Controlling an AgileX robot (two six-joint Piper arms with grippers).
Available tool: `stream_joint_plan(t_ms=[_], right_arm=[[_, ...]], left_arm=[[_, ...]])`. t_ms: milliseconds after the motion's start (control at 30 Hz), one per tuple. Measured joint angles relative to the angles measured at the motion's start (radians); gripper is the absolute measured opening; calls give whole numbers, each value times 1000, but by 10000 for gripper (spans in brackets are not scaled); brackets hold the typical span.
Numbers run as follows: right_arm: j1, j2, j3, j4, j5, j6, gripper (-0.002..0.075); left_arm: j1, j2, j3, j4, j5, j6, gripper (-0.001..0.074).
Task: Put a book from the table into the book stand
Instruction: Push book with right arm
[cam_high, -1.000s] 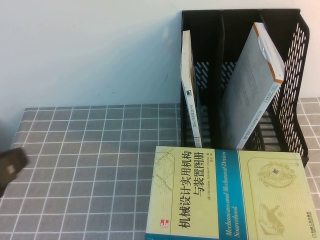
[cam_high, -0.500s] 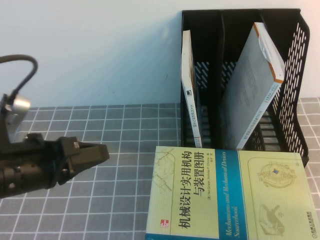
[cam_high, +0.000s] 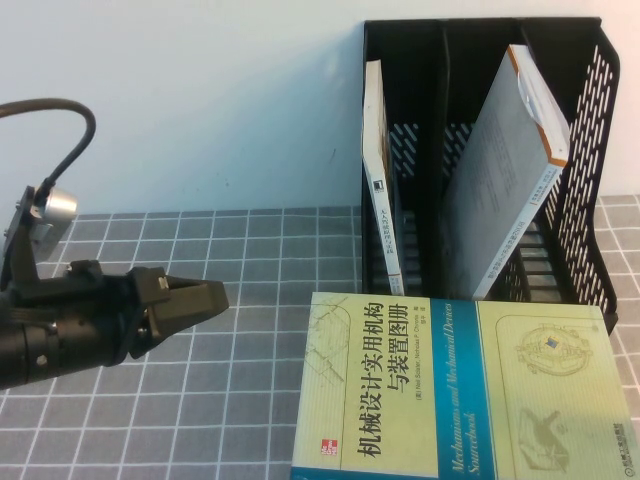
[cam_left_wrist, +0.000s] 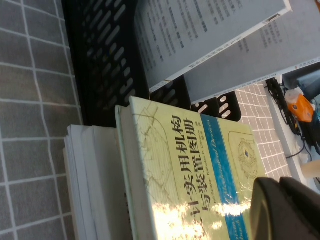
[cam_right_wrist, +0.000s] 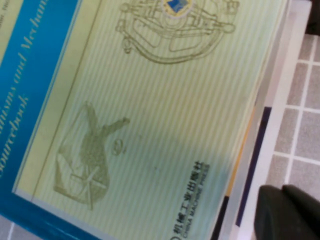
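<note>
While left claw (cam_high: 205, 300) hovers empty, nearly closed, book (cam_high: 460, 385) well apart, right claw (cam_right_wrist: 287, 212) unclear.

high view looks down from the robot's side; both wrist views sit close over the book (cam_high: 460, 385), shared by all.

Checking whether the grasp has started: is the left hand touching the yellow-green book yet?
Apart. In the high view the left hand hovers with a strip of bare grid table between it and the book. The right hand shows only in its wrist view.
</note>
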Motion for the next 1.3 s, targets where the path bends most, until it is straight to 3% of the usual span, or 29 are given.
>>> stream_joint_plan(t_ms=[500, 900, 1300], right_arm=[[6, 75, 12, 82, -48, -92, -3], [10, 137, 12, 274, -62, -233, -3], [138, 179, 12, 407, -171, -281, -3]], left_arm=[[0, 0, -2, -23, 0, 19, -3], [0, 0, -2, -25, 17, 19, -3], [0, 0, -2, -79, 23, 19, -3]])
